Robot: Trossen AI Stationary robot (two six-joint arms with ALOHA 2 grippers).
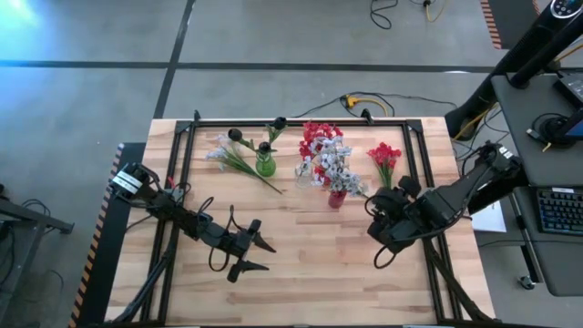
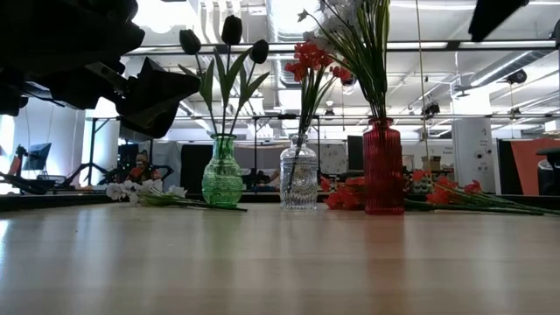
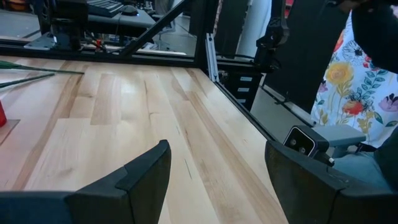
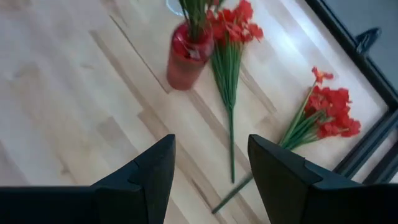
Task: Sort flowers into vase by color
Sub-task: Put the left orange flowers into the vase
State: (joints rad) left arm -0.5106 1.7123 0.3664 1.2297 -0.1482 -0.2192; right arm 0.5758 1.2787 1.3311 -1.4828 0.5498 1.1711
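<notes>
Fingers of my right gripper (image 4: pixel 208 171) stand parted and empty above the table (image 1: pixel 310 273), over the red sprays. One red flower bunch (image 4: pixel 230 74) lies flat just beside the red vase (image 4: pixel 186 59); a second red bunch (image 4: pixel 326 112) lies near the frame. The stems look thin, light and springy, the blossoms easily crushed, so I judge mid-stem the place to pinch. My left gripper (image 1: pixel 258 256) waits open, empty, well apart.
</notes>
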